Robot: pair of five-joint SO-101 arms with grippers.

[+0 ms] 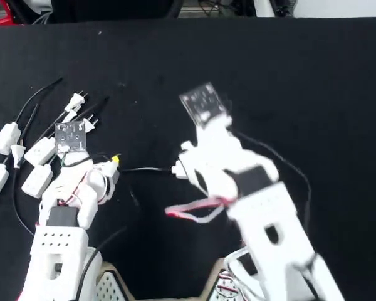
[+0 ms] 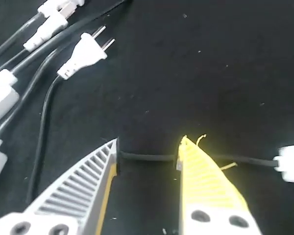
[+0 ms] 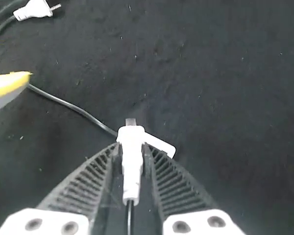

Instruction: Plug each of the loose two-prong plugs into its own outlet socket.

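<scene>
Prongs of white plug (image 3: 131, 169) visible edge-on; right gripper (image 3: 131, 147) clamped on it. Left gripper (image 2: 148, 142) fingers spread, straddling black cable (image 2: 142, 157).

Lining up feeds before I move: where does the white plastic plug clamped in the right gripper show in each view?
High view: white plastic plug at the right gripper, mostly hidden by it.
Left wrist view: plug out of view.
Right wrist view: plug clamped between the right gripper's ribbed fingers.
Shared landmark: the yellow finger.
</scene>
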